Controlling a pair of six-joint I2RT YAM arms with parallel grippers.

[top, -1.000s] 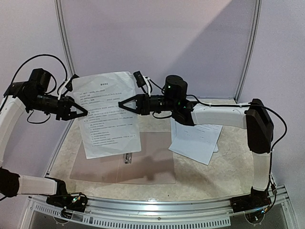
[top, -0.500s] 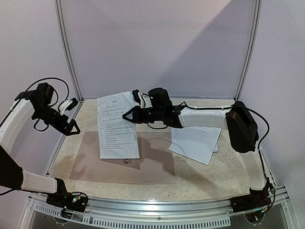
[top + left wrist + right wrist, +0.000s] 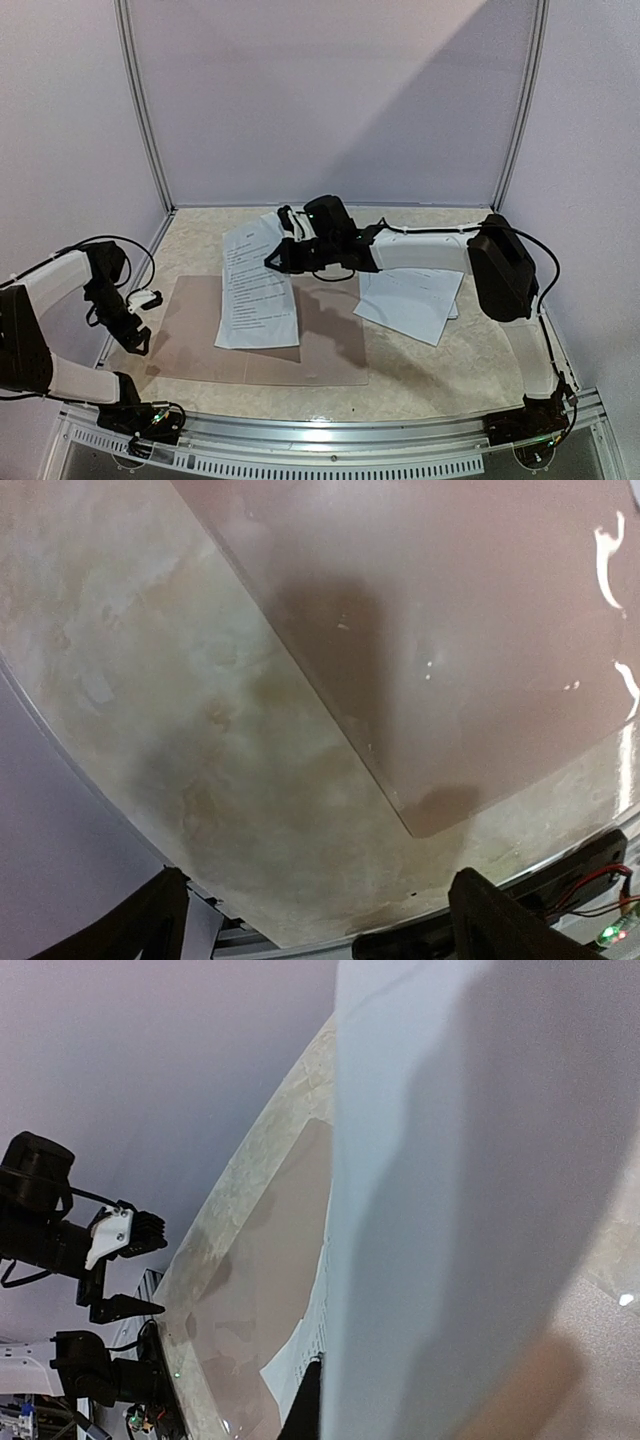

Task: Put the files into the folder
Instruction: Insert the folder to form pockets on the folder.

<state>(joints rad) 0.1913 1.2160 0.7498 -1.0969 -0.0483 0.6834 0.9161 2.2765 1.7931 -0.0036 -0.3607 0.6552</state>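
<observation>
The taupe folder [image 3: 320,350] lies open and flat on the table. It also shows in the left wrist view [image 3: 470,630] and the right wrist view [image 3: 270,1260]. One printed white sheet [image 3: 256,300] hangs from my right gripper over the folder's middle. My right gripper [image 3: 274,260] is shut on the sheet's right edge. In the right wrist view the sheet [image 3: 460,1200] fills much of the frame and hides one finger; the other finger [image 3: 305,1405] presses against it. My left gripper [image 3: 135,342] hangs open and empty [image 3: 318,905] above the folder's near left corner.
More white sheets [image 3: 410,298] lie on the table right of the folder. The table is marbled beige [image 3: 440,370], with a metal rail [image 3: 330,440] along its near edge and lilac booth walls on three sides.
My left gripper let go of the sheet and swung down to the near left. My right gripper lowered the sheet toward the folder.
</observation>
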